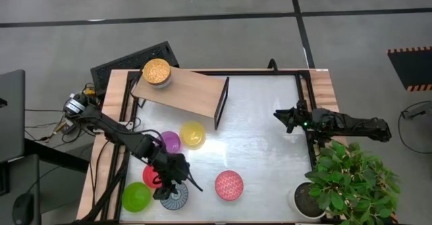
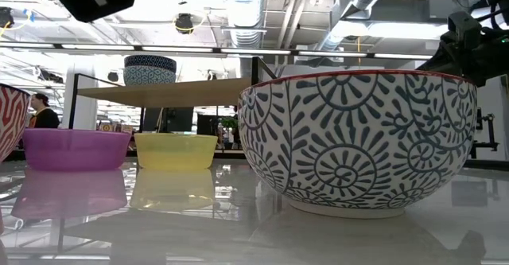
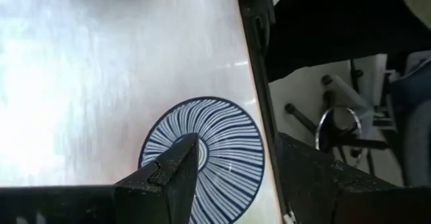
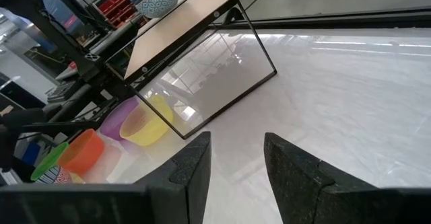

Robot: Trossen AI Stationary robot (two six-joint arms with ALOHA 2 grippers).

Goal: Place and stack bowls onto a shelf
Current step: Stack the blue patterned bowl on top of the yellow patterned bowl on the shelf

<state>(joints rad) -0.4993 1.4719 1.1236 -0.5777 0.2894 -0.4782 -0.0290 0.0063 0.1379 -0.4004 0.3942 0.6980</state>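
Hovering left end effector point(image 3: 232, 177), fingers spread over blue-grey radial bowl point(image 3: 205, 158), probably not gripping, right end effector point(image 4: 236, 163) open, empty, idle above surface point(image 1: 263, 137), gold-orange bowl point(image 1: 156, 71) on shelf point(image 1: 185, 93)

No readable text, labels, brands or numbers on anything in view.

Bright overhead lighting; white glare on the desk point(image 1: 260, 127) at frame centre; low view's background windows overexposed.
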